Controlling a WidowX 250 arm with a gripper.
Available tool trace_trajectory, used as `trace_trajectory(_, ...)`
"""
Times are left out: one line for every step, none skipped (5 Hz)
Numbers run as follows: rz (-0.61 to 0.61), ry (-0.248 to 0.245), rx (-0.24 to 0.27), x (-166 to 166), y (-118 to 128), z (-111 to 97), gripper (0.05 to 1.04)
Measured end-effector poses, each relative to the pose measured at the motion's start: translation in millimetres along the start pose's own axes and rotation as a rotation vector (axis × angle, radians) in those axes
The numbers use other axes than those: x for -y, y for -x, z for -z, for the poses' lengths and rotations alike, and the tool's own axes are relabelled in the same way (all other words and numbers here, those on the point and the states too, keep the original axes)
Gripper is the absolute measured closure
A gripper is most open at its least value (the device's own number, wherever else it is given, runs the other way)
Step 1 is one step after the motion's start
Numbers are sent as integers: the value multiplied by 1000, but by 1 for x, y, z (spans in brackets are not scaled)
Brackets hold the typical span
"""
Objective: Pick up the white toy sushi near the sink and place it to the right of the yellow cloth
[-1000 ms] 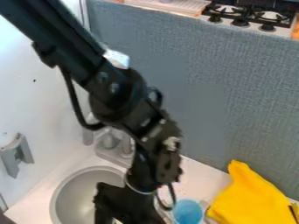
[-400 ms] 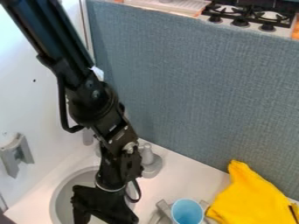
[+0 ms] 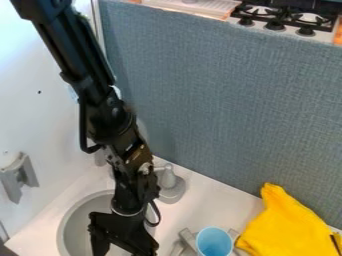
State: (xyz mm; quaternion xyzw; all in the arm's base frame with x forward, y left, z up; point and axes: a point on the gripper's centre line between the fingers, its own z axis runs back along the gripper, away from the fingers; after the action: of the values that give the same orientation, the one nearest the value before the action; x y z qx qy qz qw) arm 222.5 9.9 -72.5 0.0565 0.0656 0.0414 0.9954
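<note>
Black claw (image 3: 124,245) hangs low over the sink (image 3: 69,231), at the lower end of an arm that slants down from the upper left, bends at its bulky joints and trails a looped cable near the wrist. Its lower end runs out at the bottom edge, so whether it is released or clenched, or grasping anything, I cannot tell. Round, smooth and dull grey, the sink curves around its left side and behind it. To the claw's right, well apart from it, stands a light-blue cup (image 3: 214,242) with a round open mouth, between grey angled pieces (image 3: 188,239). Farther right, just beside the cup, lies a soft, folded yellow cloth (image 3: 284,225). Behind the claw, a rounded grey faucet fitting (image 3: 171,186) rises from the glossy white table (image 3: 212,200), in front of a woven-looking blue-grey panel (image 3: 227,105).
</note>
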Motion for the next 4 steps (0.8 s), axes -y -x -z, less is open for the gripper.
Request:
trace_trajectory(26, 18, -7, 5, -14, 3, 81)
trace_trajectory(47, 42, 18, 10, -28, 4, 81)
trace_trajectory(54, 58, 40, 14, -35, 7, 81)
trace_trajectory(58, 82, 47, 19, -38, 13, 81)
